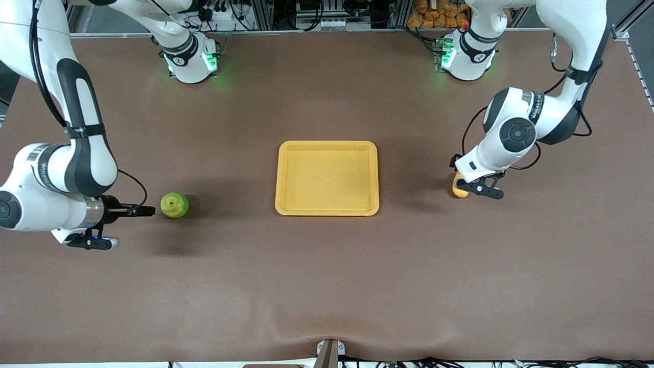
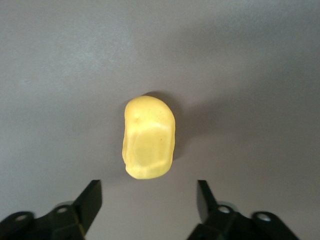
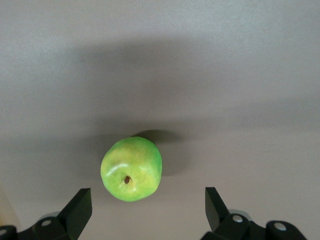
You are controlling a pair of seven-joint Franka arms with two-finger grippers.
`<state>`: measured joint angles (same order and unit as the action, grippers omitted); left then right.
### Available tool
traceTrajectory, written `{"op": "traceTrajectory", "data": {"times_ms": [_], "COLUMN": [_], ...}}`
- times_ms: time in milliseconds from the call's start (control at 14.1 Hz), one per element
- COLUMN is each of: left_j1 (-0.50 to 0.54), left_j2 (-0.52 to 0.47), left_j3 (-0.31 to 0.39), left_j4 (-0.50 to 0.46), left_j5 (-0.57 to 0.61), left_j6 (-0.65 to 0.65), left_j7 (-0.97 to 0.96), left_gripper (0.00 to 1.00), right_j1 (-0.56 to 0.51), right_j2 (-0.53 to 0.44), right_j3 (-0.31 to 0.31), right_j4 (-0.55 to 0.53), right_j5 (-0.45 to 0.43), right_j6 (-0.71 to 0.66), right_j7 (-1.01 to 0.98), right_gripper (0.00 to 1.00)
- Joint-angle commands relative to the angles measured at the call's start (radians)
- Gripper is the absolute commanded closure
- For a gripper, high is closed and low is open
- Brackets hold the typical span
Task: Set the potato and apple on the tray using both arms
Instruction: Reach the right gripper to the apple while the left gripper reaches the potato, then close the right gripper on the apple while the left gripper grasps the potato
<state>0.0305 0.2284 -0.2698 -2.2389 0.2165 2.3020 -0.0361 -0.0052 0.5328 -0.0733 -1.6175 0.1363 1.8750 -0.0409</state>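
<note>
The yellow-orange potato lies on the brown table toward the left arm's end, beside the tray. My left gripper is right over it, open and empty. In the left wrist view the potato lies just ahead of the gripper, apart from both fingers. The green apple sits toward the right arm's end. My right gripper is beside it, open and empty. In the right wrist view the apple lies just ahead of the gripper. The yellow-orange tray lies in the middle, with nothing in it.
The arm bases stand at the table's edge farthest from the front camera, with cables and orange items past it. A small mount sits at the nearest edge.
</note>
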Motion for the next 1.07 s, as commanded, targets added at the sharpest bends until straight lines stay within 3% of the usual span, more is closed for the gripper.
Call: {"op": "traceTrajectory", "data": {"times_ms": [0, 711, 996], "left_j1": [0.002, 0.002, 0.005], "left_j2": [0.031, 0.1, 0.118], "left_j3": [-0.006, -0.006, -0.006], "left_j4": [0.005, 0.012, 0.013], "left_j5": [0.023, 0.112, 0.141], "left_j6": [0.042, 0.108, 0.137], "left_j7": [0.015, 0.015, 0.015], "left_gripper": [0.21, 0.28, 0.29], "right_j1": [0.014, 0.092, 0.09], "right_j2": [0.029, 0.061, 0.056], "right_j3": [0.0, 0.001, -0.002], "right_j4": [0.016, -0.09, -0.124], "right_j5": [0.012, 0.034, -0.003], "right_j6": [0.013, 0.119, 0.162], "right_j7": [0.01, 0.114, 0.093], "right_gripper": [0.0, 0.0, 0.0]}}
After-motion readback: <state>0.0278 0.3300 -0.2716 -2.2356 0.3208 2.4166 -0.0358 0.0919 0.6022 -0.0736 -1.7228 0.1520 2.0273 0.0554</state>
